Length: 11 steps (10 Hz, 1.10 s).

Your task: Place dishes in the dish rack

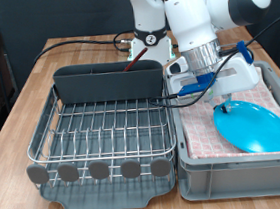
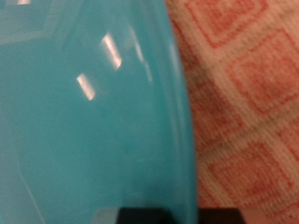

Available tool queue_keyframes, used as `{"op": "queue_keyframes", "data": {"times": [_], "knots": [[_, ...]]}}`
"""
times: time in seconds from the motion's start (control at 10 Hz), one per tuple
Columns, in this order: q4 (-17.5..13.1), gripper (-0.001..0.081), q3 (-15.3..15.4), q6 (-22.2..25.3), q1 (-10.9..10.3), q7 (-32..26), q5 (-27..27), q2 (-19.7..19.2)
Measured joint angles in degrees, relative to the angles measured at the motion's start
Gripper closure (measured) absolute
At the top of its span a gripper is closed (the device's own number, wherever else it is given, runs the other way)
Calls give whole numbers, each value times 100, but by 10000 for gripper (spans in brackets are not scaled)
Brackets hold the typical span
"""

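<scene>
A round light-blue plate (image 1: 255,128) lies tilted in the grey bin (image 1: 237,170) on the pink checked cloth (image 1: 198,129), at the exterior view's right. My gripper (image 1: 223,103) reaches down to the plate's far-left rim, and its fingertips are astride it. In the wrist view the plate (image 2: 84,112) fills most of the picture, its curved rim running down the middle with the cloth (image 2: 248,103) beside it. The dish rack (image 1: 102,129), a silver wire grid on a dark grey tray, stands left of the bin with nothing on its wires.
A dark grey cutlery holder (image 1: 108,83) stands along the rack's far side. Round grey discs (image 1: 99,171) line its near edge. A black cable (image 1: 83,42) runs over the wooden table (image 1: 28,91) behind the rack. The robot's white base (image 1: 150,28) is at the back.
</scene>
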State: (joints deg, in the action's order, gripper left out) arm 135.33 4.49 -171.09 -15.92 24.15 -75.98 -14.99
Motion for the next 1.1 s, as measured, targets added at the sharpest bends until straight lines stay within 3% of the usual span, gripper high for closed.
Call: {"op": "queue_keyframes", "data": {"times": [0.3, 0.5, 0.9, 1.1], "knots": [[15, 756, -52, 1, -21, 219, 232, 12], [91, 756, -223, 2, -124, 872, 949, 74], [479, 764, -1125, 313, -641, 3470, 3662, 685], [623, 775, -1392, 736, -668, 4367, 4687, 1064]]}}
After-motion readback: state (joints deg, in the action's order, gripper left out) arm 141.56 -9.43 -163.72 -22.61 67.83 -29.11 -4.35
